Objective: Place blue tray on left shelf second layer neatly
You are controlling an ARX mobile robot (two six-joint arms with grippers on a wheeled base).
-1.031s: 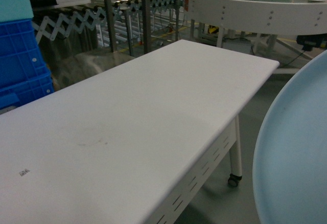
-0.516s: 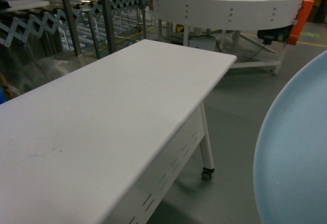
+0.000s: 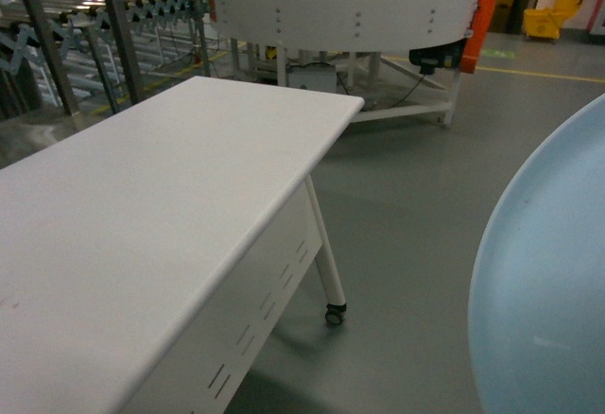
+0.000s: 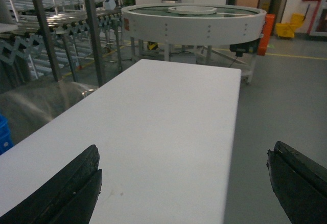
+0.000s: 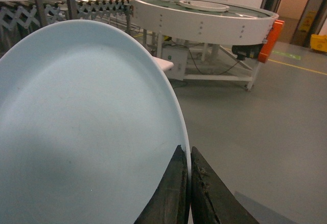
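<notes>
Here the tray (image 5: 87, 127) is held up in the air by the right gripper (image 5: 190, 183), whose jaws are pinched on the tray's rim, one finger on the inner face and the other behind the edge. In the right wrist view the pale blue dish fills the left and middle of the frame, tilted up on its side; in the head view only a curved slice of it shows at the right edge (image 3: 548, 291), hanging over grey floor (image 3: 425, 206), just beside the counter (image 3: 161, 206) and not touching it.

The left gripper (image 4: 184, 183) hangs above the white counter (image 4: 163, 121) with its jaws spread wide, nothing between them; only the two black finger ends (image 4: 66, 191) show at the lower corners.

The counter stands on thin legs with a caster (image 3: 334, 315) at the far right corner. Past its far end is a round white turntable (image 3: 350, 3) on a frame, with an orange box (image 3: 485, 17) at its side. A yellow mop bucket (image 3: 553, 17) sits further off. At upper left are steel uprights and a roller conveyor.
</notes>
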